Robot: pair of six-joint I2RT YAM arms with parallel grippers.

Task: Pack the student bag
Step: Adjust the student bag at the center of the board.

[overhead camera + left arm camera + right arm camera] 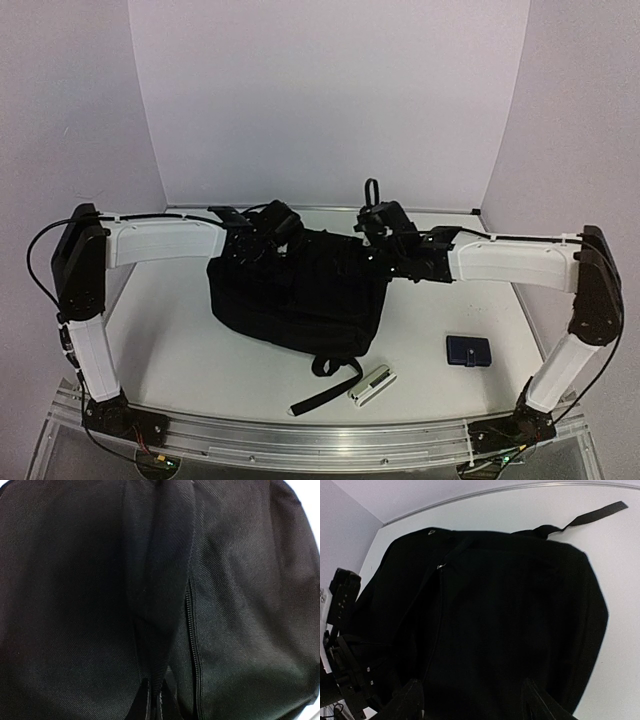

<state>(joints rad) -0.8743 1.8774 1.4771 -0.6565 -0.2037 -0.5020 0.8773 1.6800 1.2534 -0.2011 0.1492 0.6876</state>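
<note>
From above, the student bag [295, 290] lies slumped on the table [165, 330], beneath and between both sets of jaws. The left gripper [255, 238] and right gripper [388, 235] hang over its far edge, their jaws unreadable here. The bag looks soft, light and floppy, so a pinch of fabric beside the opening should lift one layer only.

The left wrist view shows the zipper [192, 645], just right of closed jaws that appear to pinch a fold of fabric.

The right wrist view shows jaws spread wide and holding nothing, with the bag directly below them.
</note>
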